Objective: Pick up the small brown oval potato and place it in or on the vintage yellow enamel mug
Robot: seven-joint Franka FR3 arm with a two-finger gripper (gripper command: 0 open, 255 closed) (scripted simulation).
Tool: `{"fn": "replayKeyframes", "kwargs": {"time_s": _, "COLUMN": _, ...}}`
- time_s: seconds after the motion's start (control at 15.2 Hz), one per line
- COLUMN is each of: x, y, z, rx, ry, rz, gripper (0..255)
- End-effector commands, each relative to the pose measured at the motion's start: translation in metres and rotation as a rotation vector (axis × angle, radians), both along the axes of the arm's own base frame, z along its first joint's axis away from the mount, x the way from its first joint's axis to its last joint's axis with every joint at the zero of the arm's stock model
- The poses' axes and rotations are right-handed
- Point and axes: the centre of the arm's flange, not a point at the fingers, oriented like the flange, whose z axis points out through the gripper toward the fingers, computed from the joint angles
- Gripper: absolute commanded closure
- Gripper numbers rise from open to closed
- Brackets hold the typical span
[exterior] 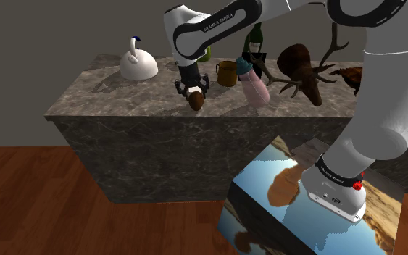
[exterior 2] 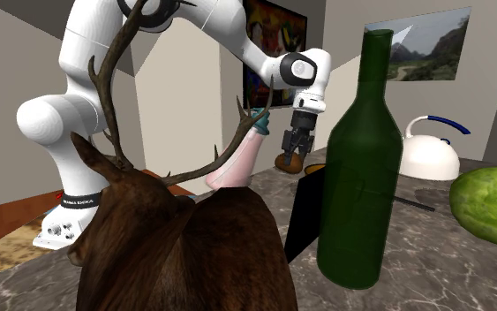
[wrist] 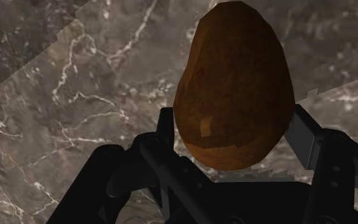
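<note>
- One brown potato [wrist: 234, 83] is clamped between my black fingers [wrist: 314, 149]; my gripper [exterior: 194, 93] is closed on it.
- It seems to hang just above the marble counter [exterior: 115, 98].
- The dull yellow mug [exterior: 227, 72] stands near, farther back.

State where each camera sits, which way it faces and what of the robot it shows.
Shoulder view: beside the stand, looking down across the counter; shows arm and gripper.
Second exterior view: across the counter, behind the deer figure and green bottle, facing the arm.
Wrist view: on the hand, looking down at the counter; fingers clasp the potato.
Shared: both exterior views show the gripper holding the potato.
</note>
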Motion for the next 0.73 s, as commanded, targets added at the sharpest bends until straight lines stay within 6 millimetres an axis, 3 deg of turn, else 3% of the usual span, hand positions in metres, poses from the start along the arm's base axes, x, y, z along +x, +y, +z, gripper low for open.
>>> {"fn": "replayKeyframes", "kwargs": {"time_s": 0.0, "x": 0.000, "y": 0.000, "z": 0.005, "rx": 0.000, "ry": 0.001, "rz": 0.000, "gripper": 255}}
{"fn": "replayKeyframes", "kwargs": {"time_s": 0.66, "x": 0.000, "y": 0.000, "z": 0.058, "rx": 0.000, "ry": 0.001, "rz": 0.000, "gripper": 255}}
